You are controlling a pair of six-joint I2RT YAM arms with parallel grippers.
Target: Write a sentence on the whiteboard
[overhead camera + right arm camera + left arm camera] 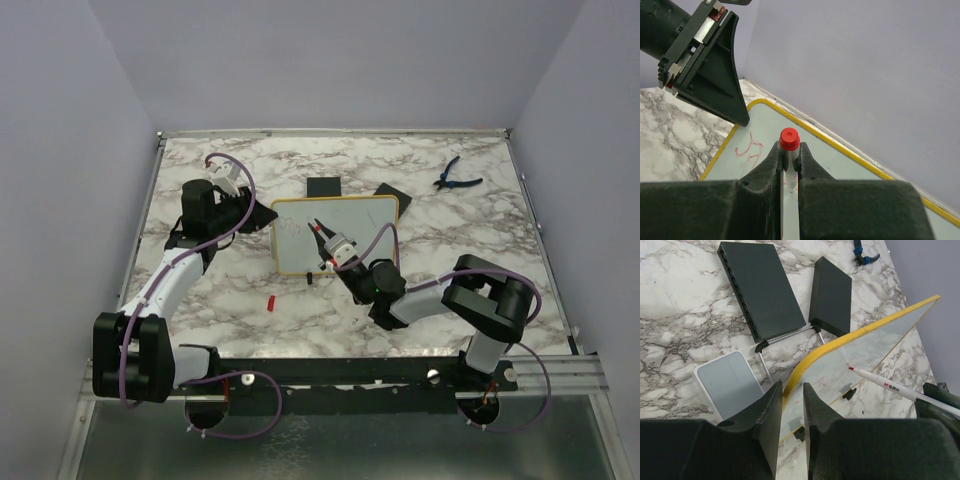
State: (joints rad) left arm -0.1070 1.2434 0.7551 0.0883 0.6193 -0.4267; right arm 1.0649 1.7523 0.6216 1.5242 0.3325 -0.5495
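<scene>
As a red cap (271,302) lies loose on the marble table (480,230) just in front of the whiteboard (370,212), the right gripper (789,152) reaches in over the board's near edge, its jaws clamped tight on a white marker (890,386). The red nib is at the board's surface, though whether it truly touches cannot be told. The board sits mid-table and looks tipped up off the marble, with the sentence (751,148) so far only a few faint red strokes near its left end. At that left edge the left gripper (792,390) pinches the thin yellow frame between nearly closed jaws. Beyond the board's far edge lie two black squares (323,187), and farther off to its right a pair of blue pliers (457,178). The danger, as it appears from here, is the narrow hold. Pressure from the nib well away from that pinch could swing or slide the board, smearing the line or pulling the frame out of the jaws. Too light a touch would leave gaps in already pale writing, and the marker could twist in its grip.
</scene>
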